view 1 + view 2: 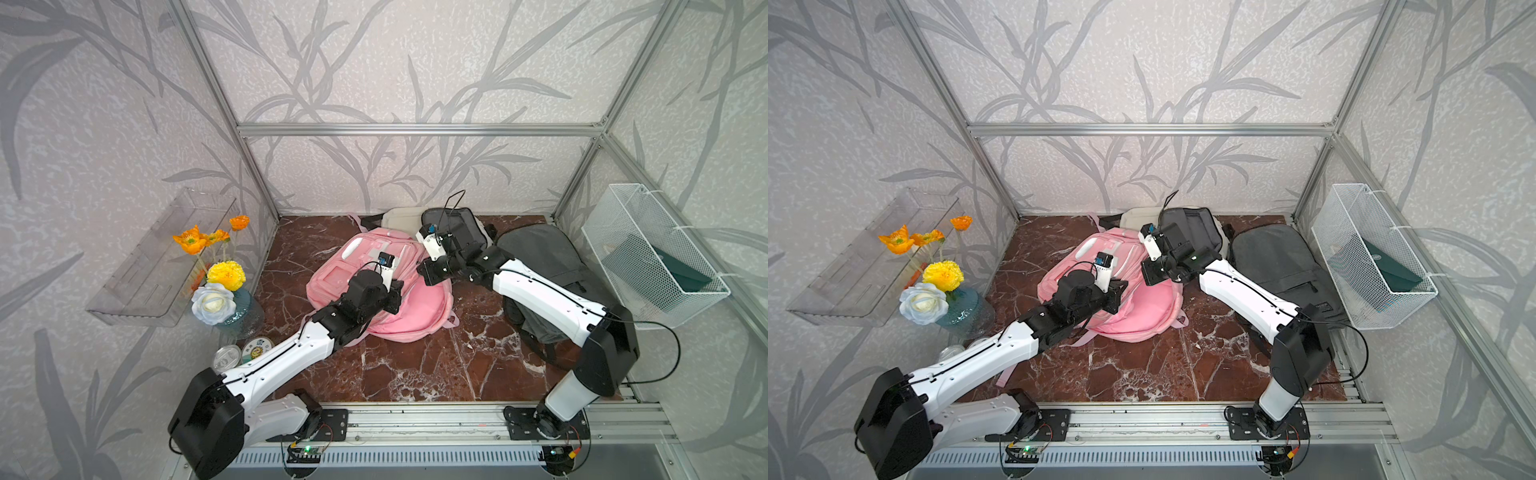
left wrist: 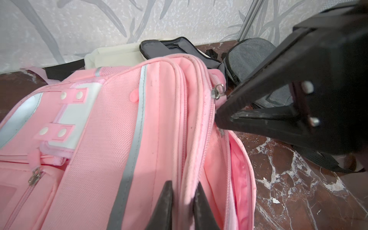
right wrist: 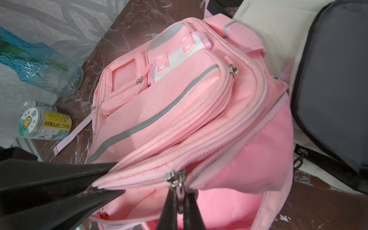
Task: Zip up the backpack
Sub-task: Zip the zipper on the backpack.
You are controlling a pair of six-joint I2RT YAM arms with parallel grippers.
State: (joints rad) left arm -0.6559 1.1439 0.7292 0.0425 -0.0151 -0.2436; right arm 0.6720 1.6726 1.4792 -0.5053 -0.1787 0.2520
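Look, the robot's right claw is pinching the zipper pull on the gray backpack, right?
Not quite. The right gripper is shut on a zipper pull, but that pull belongs to the pink backpack, not the gray backpack. The right wrist view shows it.

Matt pink cloth backpack (image 3: 179, 99), shiny metal zipper pull (image 3: 175, 179).
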